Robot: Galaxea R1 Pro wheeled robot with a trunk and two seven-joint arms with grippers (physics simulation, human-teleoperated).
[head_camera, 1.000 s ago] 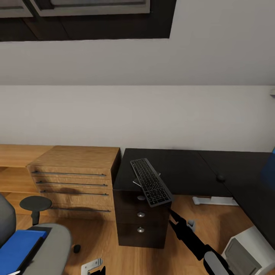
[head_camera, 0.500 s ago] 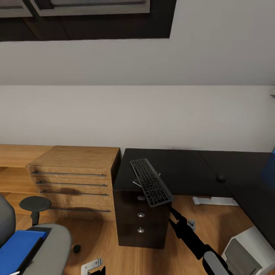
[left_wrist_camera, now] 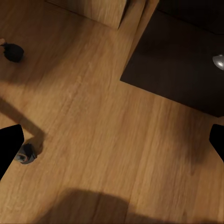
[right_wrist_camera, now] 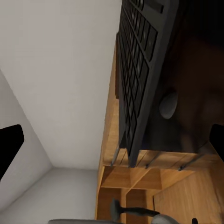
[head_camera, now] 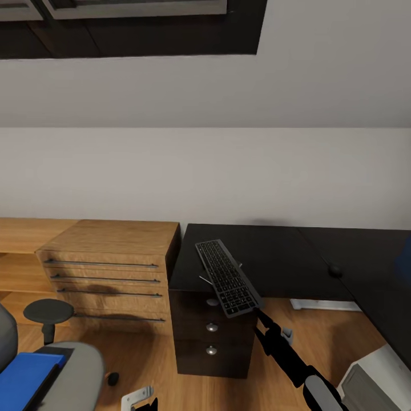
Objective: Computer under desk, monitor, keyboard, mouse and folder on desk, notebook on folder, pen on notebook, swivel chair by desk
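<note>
The black keyboard (head_camera: 226, 277) lies slanted on the left corner of the glossy black desk (head_camera: 285, 251), its near end overhanging the front edge above the drawer unit (head_camera: 211, 337). My right gripper (head_camera: 260, 315) sits just below that overhanging end, open; in the right wrist view the keyboard (right_wrist_camera: 140, 79) is close ahead of the right gripper (right_wrist_camera: 112, 140), whose fingers are spread wide. A small dark mouse (head_camera: 335, 270) rests on the desk further right. The blue folder (head_camera: 25, 377) lies on the grey swivel chair (head_camera: 74, 365) at lower left. My left gripper (left_wrist_camera: 112, 144) hangs open over the wood floor.
A light-wood drawer chest (head_camera: 108, 268) stands against the desk's left side. A pale computer case (head_camera: 371, 382) shows at lower right under the desk. White desk feet (head_camera: 319, 303) rest on the floor. Chair castors (left_wrist_camera: 13, 51) lie near the left gripper.
The whole head view has spread slightly outward from the centre, so the camera moved. The keyboard stays where it was on the desk and the right arm has barely moved.
</note>
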